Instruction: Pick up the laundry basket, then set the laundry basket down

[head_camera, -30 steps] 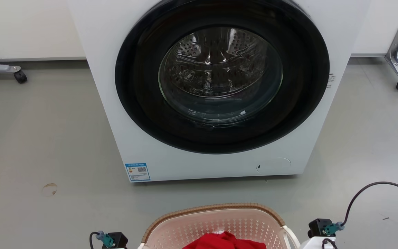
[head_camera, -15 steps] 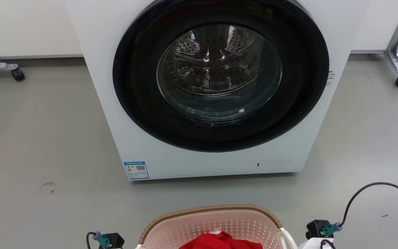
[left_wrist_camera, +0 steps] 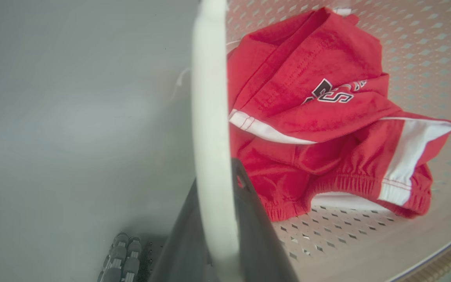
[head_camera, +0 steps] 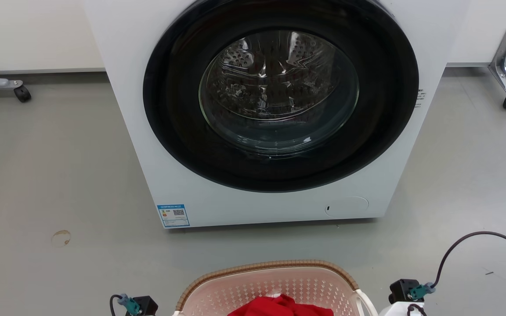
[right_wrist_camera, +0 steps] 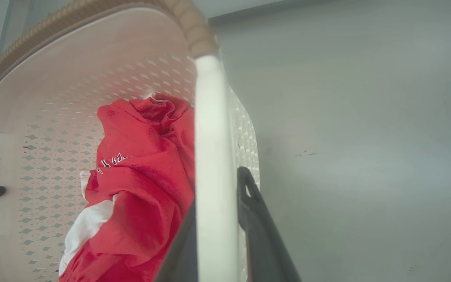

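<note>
a: where is the basket (head_camera: pixel 270 264)?
b: right in front of the washer (head_camera: pixel 275 109). there is a strip of bare floor (head_camera: pixel 59 175) between them. red clothes (left_wrist_camera: pixel 307 109) lie inside it.
a: who has it?
b: both arms. the left gripper (left_wrist_camera: pixel 215 184) is pinched narrow on the left handle (left_wrist_camera: pixel 208 98). the right gripper (right_wrist_camera: pixel 217 188) is pinched narrow on the right handle (right_wrist_camera: pixel 208 117). each white loop sits between two dark fingers.
a: why both sides?
b: i think it is so the basket hangs level and the clothes don't tip out.
a: is it off the floor?
b: i can't tell.
a: is there room to move?
b: yes, the floor is open left and right of the washer. the washer front is the closest wall, so i would not push the rim forward. a black cable (head_camera: pixel 477 233) loops up from the right wrist. a wheeled leg (head_camera: pixel 505 79) stands further off on that side.
</note>
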Available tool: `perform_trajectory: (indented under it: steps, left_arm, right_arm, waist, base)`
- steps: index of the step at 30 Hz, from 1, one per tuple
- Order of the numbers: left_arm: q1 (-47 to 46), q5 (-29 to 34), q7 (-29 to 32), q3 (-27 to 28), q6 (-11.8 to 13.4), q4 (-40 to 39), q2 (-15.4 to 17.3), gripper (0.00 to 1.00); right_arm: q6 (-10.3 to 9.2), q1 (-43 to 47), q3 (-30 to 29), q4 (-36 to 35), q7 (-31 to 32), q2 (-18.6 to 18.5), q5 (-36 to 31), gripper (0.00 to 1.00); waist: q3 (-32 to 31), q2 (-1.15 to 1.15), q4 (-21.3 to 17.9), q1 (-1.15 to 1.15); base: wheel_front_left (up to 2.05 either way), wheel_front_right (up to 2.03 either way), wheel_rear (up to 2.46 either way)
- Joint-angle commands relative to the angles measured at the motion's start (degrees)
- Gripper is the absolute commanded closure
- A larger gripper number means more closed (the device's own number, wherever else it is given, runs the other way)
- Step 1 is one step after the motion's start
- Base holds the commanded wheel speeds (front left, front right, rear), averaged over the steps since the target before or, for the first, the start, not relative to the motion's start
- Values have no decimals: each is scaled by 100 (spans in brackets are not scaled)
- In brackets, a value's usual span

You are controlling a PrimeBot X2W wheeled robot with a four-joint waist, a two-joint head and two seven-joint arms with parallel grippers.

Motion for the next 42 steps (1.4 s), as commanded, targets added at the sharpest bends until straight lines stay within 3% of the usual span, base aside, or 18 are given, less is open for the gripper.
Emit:
perform_trajectory:
  steps: [1,42]
  left_arm:
    - [-184,1,-2,120,90,396,769,100]
    - [-222,-4,83,107,90,467,719,100]
  right_arm:
    - [-48,-153,-41,311,-46,-667,46,100]
    - [-48,-176,-35,357,-46,-667,24,100]
  waist:
    - [0,0,-1,0]
    - [116,0,28,0]
  base:
    - [0,0,0]
    - [0,0,0]
